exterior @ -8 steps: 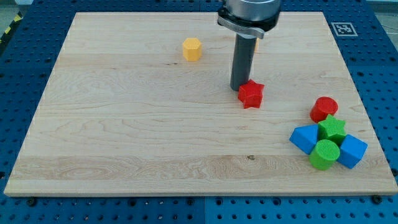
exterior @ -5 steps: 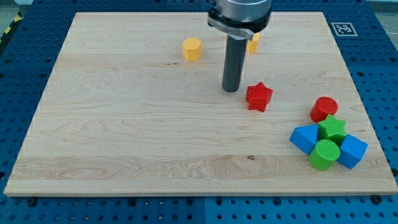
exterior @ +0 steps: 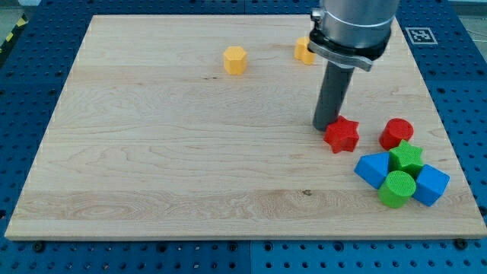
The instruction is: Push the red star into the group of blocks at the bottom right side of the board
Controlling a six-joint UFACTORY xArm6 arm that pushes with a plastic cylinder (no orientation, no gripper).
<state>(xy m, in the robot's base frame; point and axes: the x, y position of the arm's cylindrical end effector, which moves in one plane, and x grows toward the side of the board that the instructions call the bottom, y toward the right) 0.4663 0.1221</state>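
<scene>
The red star [exterior: 342,135] is seen lying flat on the tabletop [exterior: 152,152], right of centre and toward the right edge, near but still apart from the group at the bottom right corner. It is judged to be a small, light, rigid block with a smooth underside that should slide readily on the wood; because of its points it may be turned by any off-centre push, so contact is best made on its upper-left side, in line with the group.

No claw is fitted, so nothing can be said to be apart, together or clamped; only a dark rod is carried. My tip [exterior: 328,126] is set against the star's upper-left side, apparently touching it, though a thin gap cannot be ruled out from this angle.

The group is made up of a red cylinder [exterior: 396,132], a green star [exterior: 406,157], a blue block [exterior: 373,169] at its left, a green cylinder [exterior: 397,188] and a second blue block [exterior: 431,185] at its right, all packed close. Toward the top edge, well apart, a yellow block [exterior: 235,59] and an orange-yellow block [exterior: 304,50], partly hidden by the arm, are seen.
</scene>
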